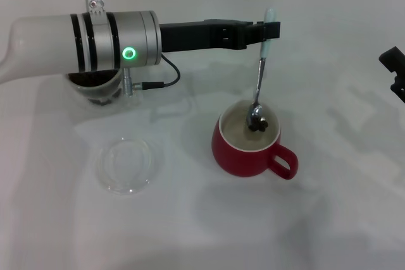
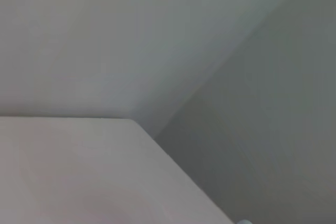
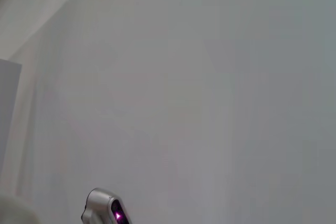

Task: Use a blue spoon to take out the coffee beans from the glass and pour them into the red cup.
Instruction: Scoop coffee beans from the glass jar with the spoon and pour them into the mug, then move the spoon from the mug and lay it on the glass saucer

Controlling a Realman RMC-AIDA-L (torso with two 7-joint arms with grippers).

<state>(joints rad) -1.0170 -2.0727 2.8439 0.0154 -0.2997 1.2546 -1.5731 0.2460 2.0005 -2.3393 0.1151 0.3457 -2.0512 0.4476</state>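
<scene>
In the head view my left gripper [image 1: 271,30] is shut on the pale blue handle of the blue spoon [image 1: 261,71], which hangs almost upright. Its metal bowl is inside the red cup [image 1: 250,147], with a few dark coffee beans [image 1: 258,122] at the bowl, inside the cup's white interior. The cup's handle points to the front right. The glass [image 1: 96,90] with more coffee beans stands at the back left, partly hidden under my left arm. My right gripper [image 1: 395,71] is parked at the right edge. The wrist views show mostly plain surfaces.
A flat clear glass saucer [image 1: 125,164] lies on the white table [image 1: 190,232] in front of the glass, left of the red cup. A black cable [image 1: 161,80] loops from my left arm near the glass.
</scene>
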